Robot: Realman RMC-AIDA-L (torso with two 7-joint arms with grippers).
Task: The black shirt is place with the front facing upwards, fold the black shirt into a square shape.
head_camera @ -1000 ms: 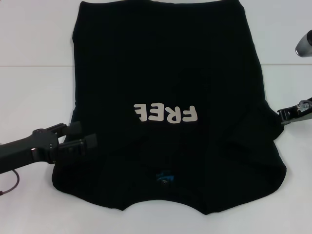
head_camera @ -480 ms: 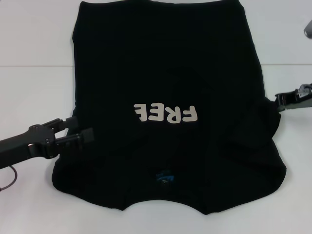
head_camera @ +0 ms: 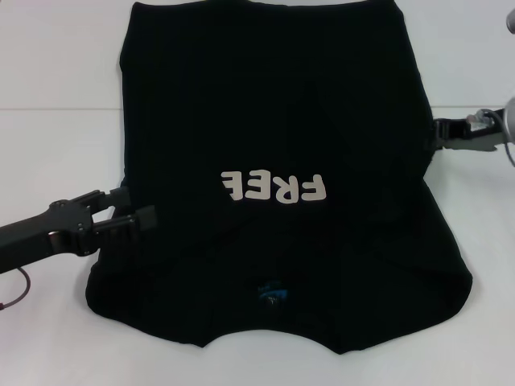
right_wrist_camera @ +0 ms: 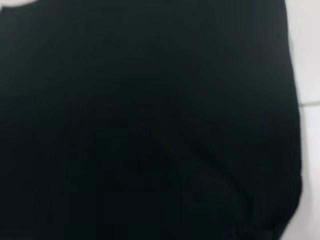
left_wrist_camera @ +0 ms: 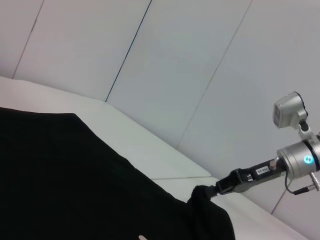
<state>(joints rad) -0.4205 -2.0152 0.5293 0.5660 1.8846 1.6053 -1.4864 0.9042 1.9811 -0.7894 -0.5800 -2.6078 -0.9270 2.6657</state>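
Observation:
The black shirt (head_camera: 273, 104) lies front up on the white table (head_camera: 56, 145), collar toward me, with its white "FREE" lettering (head_camera: 273, 186) and blue neck label (head_camera: 269, 293) showing. My left gripper (head_camera: 135, 207) is open at the shirt's left edge, level with the lettering, one finger over the cloth. At the right edge, my right gripper (head_camera: 438, 131) is shut on the sleeve cloth, which is pulled up toward it. The left wrist view shows the shirt (left_wrist_camera: 75, 190) rising in a peak to the right gripper (left_wrist_camera: 220, 187). Black shirt cloth (right_wrist_camera: 140, 120) fills the right wrist view.
A seam (head_camera: 48, 108) crosses the table behind the grippers. A thin red cable (head_camera: 16, 289) loops under my left arm. The silver wrist of my right arm (head_camera: 507, 121) sits at the right border. Bare table lies on both sides of the shirt.
My right gripper has moved away from me and slightly inward, carrying the right sleeve, so the shirt's right side is narrower. The left gripper has barely moved.

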